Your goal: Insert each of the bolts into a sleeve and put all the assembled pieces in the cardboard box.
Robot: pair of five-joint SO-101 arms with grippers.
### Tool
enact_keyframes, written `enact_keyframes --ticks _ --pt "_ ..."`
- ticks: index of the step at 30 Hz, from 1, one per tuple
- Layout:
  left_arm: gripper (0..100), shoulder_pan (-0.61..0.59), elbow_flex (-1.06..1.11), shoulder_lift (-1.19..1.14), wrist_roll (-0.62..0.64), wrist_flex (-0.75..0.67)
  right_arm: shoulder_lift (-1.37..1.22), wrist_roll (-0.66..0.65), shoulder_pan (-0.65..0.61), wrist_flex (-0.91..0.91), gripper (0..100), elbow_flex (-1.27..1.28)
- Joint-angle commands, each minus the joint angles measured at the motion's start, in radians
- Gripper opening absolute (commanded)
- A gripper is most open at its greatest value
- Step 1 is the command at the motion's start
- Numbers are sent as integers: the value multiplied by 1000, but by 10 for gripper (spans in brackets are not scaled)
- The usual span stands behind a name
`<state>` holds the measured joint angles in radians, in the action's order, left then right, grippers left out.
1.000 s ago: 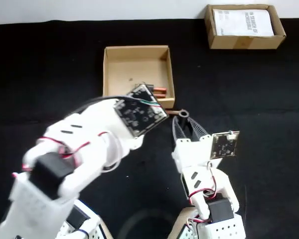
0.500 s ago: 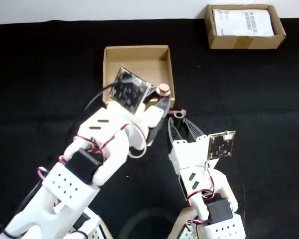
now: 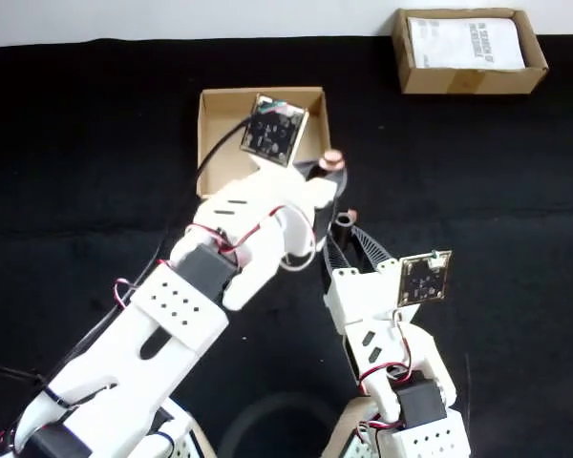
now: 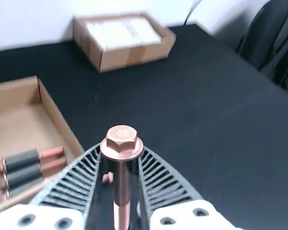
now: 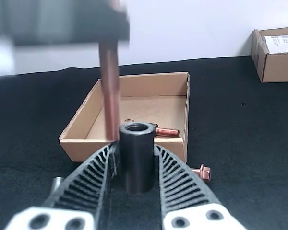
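My right gripper (image 5: 134,152) clenched on sleeve (image 5: 136,160), upright | my left gripper (image 4: 121,153) grasping bolt (image 4: 121,184), head up, shank just beside sleeve rim, not in bore | loose bolt (image 5: 203,172) on tabletop (image 3: 477,191) near box corner | cardboard box (image 5: 175,146) beyond, holding assembled pieces (image 4: 21,168)

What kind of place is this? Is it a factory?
Probably a small robot workbench or lab: a left arm and right arm at a black table, a cardboard box holding sleeved bolts, and a white wall.
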<state>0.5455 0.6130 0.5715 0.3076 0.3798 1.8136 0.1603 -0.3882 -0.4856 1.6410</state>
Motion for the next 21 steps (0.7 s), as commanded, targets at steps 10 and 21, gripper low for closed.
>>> enact_keyframes --ticks 10,21 --pt "9 33 -239 -77 6 -23 16 2 -8 -1 6 -44" --pt "9 36 -239 -74 12 69 16 2 -4 1 6 -44"
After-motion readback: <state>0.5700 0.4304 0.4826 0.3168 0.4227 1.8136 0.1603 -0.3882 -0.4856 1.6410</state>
